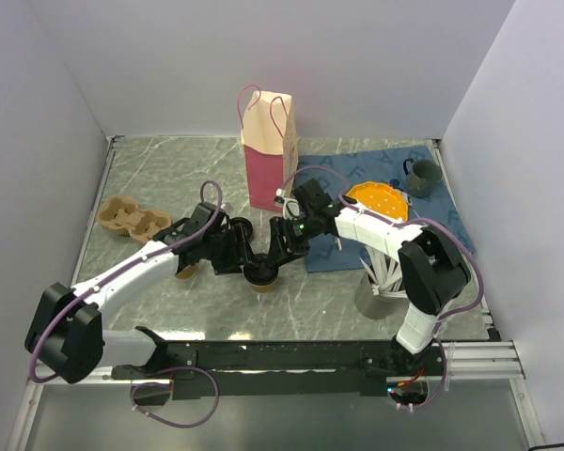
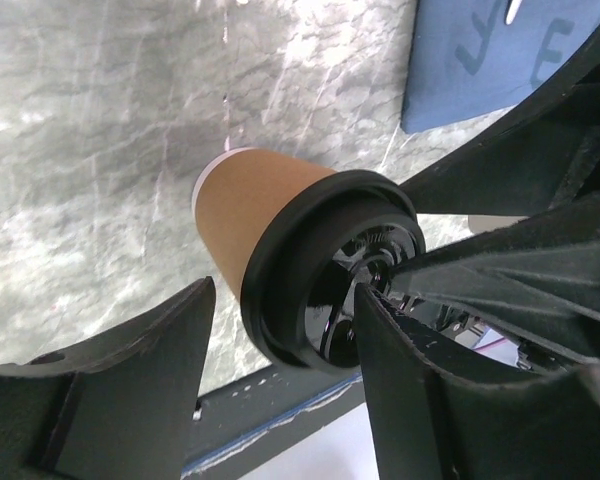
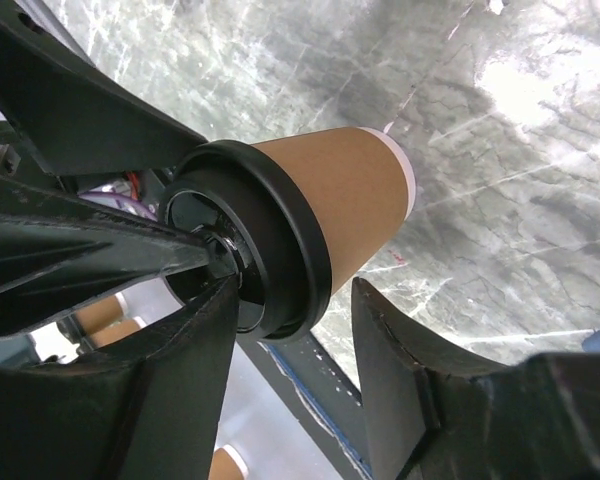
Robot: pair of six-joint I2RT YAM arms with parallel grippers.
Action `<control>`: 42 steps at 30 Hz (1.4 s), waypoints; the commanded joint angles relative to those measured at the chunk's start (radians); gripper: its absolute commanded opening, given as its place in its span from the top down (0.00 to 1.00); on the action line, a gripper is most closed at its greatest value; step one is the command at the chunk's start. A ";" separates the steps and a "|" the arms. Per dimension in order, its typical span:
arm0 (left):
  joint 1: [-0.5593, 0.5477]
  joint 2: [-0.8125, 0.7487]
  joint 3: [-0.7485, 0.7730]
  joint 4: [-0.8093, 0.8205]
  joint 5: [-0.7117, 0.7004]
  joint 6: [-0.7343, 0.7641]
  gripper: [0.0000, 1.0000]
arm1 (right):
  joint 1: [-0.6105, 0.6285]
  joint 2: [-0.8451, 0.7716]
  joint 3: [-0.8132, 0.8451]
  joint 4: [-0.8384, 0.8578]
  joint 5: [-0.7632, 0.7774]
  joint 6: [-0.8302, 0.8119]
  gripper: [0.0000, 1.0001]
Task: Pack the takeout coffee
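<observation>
The takeout coffee [image 1: 261, 276], a small brown paper cup with a black lid, stands upright on the marble table in front of both arms. My left gripper [image 1: 245, 257] comes at it from the left and my right gripper [image 1: 281, 248] from the right. In the left wrist view the left gripper [image 2: 285, 290] is open and straddles the lid's rim [image 2: 280, 270]; one finger lies on the lid top, the other stands off the cup wall. The right gripper [image 3: 298, 285] is open too, astride the rim [image 3: 300, 250] of the same coffee [image 3: 340, 185], with a gap at the outer finger.
A pink and cream paper bag [image 1: 266, 150] with purple handles stands upright behind. A cardboard cup carrier [image 1: 130, 218] lies at the left, with another brown cup [image 1: 183, 272] under the left arm. To the right are a blue cloth [image 1: 432, 211], an orange plate [image 1: 378, 200], a dark mug [image 1: 421, 177] and a utensil holder [image 1: 381, 282].
</observation>
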State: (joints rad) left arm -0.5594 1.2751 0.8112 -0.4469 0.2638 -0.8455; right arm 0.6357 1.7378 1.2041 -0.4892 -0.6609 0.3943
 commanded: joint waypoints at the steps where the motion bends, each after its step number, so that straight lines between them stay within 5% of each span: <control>1: 0.000 -0.045 0.080 -0.113 -0.044 0.022 0.36 | -0.004 -0.024 -0.054 0.024 0.036 -0.006 0.46; 8: 0.000 -0.190 0.036 -0.182 -0.019 -0.113 0.42 | -0.004 -0.043 -0.087 0.029 0.052 0.008 0.48; 15: 0.000 -0.321 -0.127 -0.018 0.061 -0.289 0.50 | 0.005 -0.043 -0.084 0.032 0.063 0.043 0.48; 27: -0.008 -0.315 -0.306 0.175 0.072 -0.444 0.51 | 0.018 -0.080 -0.141 0.093 0.072 0.104 0.48; 42: -0.010 -0.194 -0.282 0.206 0.052 -0.406 0.52 | 0.024 -0.084 -0.170 0.139 0.078 0.143 0.50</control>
State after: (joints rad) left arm -0.5644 1.0328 0.4992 -0.2588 0.3622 -1.2701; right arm 0.6407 1.6611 1.0744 -0.3412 -0.6384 0.5388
